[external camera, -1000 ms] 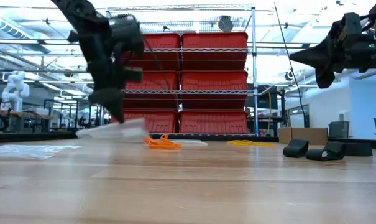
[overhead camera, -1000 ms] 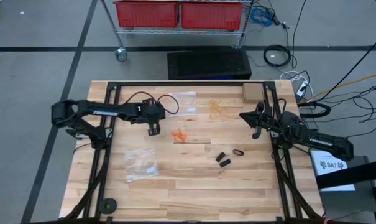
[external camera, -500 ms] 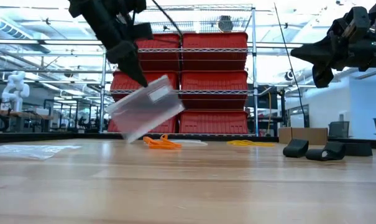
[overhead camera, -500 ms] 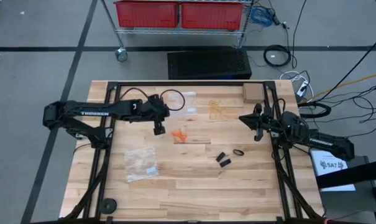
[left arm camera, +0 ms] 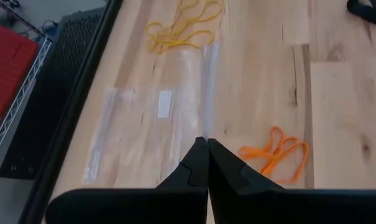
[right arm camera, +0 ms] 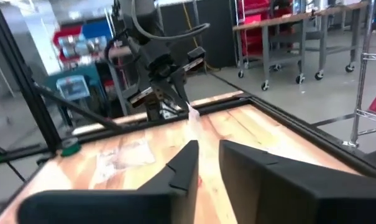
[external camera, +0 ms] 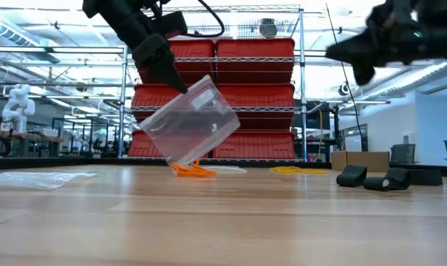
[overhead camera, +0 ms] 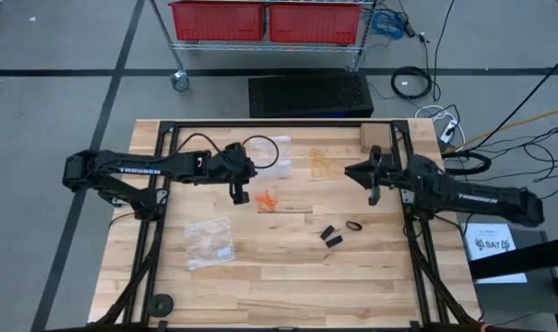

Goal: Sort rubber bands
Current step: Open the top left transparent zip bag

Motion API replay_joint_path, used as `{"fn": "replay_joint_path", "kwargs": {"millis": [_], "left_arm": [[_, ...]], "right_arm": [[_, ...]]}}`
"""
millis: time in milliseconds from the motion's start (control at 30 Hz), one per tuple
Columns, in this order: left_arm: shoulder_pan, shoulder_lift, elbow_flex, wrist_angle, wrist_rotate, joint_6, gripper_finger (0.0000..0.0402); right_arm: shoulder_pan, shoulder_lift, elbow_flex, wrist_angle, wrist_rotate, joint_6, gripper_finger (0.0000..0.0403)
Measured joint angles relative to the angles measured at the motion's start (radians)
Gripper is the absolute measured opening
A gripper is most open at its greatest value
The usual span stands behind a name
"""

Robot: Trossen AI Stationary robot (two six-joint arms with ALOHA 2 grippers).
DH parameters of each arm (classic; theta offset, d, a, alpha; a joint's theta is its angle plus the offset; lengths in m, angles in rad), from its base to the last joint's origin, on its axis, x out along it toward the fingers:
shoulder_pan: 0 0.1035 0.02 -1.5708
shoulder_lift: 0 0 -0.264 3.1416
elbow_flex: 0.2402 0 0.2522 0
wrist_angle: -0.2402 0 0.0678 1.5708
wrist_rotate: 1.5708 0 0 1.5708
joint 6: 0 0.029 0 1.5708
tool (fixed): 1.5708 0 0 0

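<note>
My left gripper [overhead camera: 240, 191] is shut on a clear plastic zip bag [external camera: 190, 123] with a white label [left arm camera: 165, 104], held above the table's far middle. Orange rubber bands [overhead camera: 267, 199] lie on the wood just right of it. Yellow rubber bands [overhead camera: 323, 162] lie farther back, and black ones [overhead camera: 332, 236] nearer the front right. My right gripper [overhead camera: 369, 181] hovers open over the table's right side with nothing between its fingers. It points level toward the left arm. My left gripper pinches the bag's upper edge [left arm camera: 204, 137] between its two shut fingertips. The fingers slant down from the table's left side. The bag hangs tilted below them, and its lowest corner [external camera: 174, 158] is just above the table.
A second clear bag [overhead camera: 209, 243] lies flat at the near left. A cardboard box [overhead camera: 375, 137] stands at the far right corner, and a black round piece [overhead camera: 160, 302] sits near the front left. A black frame [overhead camera: 164, 138] rims the table.
My left gripper has risen and tipped toward level, shut on the bag. The bag has come off the table and now hangs tilted in the air. My right gripper has risen and moved toward the table's middle.
</note>
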Motion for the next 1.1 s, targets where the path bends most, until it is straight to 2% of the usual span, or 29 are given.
{"fn": "replay_joint_path", "kwargs": {"millis": [167,300,467,733,967,1100], "left_arm": [[0.000,0.000,0.000,0.047,0.041,0.000,0.0000],[0.000,0.000,0.012,0.054,0.052,0.018,0.0000],[-0.002,0.000,0.025,0.055,0.053,0.068,0.0000],[-0.002,0.000,0.027,0.055,0.054,0.106,0.0000],[-0.003,0.000,0.027,0.053,0.075,0.134,0.0000],[-0.009,0.000,0.027,0.052,0.076,0.157,0.0000]], "right_arm": [[0.029,0.291,0.216,-0.036,0.000,-0.045,0.0092],[0.038,0.506,0.406,-0.149,-0.019,-0.104,0.0095],[0.068,0.718,0.586,-0.187,-0.049,-0.187,0.0096],[0.120,0.957,0.838,-0.343,0.035,-0.346,0.0097],[0.149,1.099,1.018,-0.453,0.042,-0.359,0.0120],[0.150,1.145,1.063,-0.493,0.127,-0.358,0.0138]]}}
